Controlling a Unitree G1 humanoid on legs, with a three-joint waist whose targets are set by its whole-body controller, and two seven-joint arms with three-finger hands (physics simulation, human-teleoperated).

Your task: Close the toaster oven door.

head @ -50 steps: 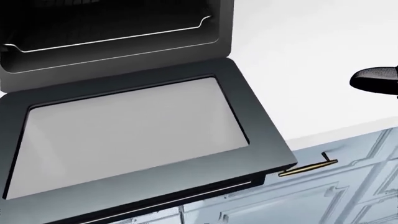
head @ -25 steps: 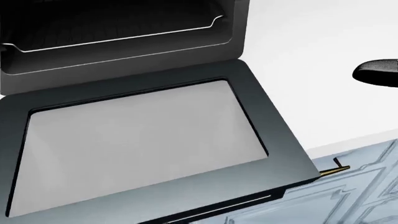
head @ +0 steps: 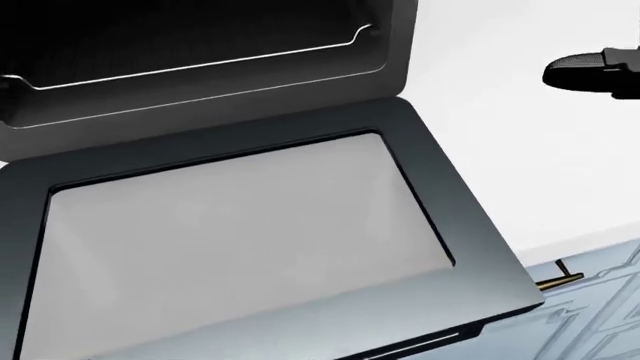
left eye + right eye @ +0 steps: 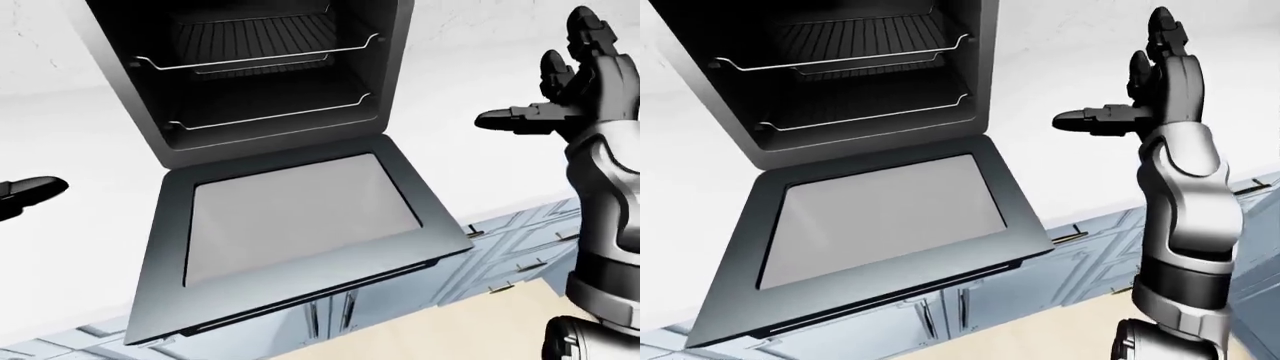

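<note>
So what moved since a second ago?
The whole head view shifted, so the camera moved, not the oven. The right hand climbed higher at the view's right edge, fingers spread, holding nothing. The toaster oven door lies open as before.

Left robot hand (image 4: 30, 193) cut off by left edge of left-eye view, only dark fingertip shows. Toaster oven (image 4: 260, 67) top cut off by top edge. Door (image 3: 250, 240) bottom cut off in head view.
</note>
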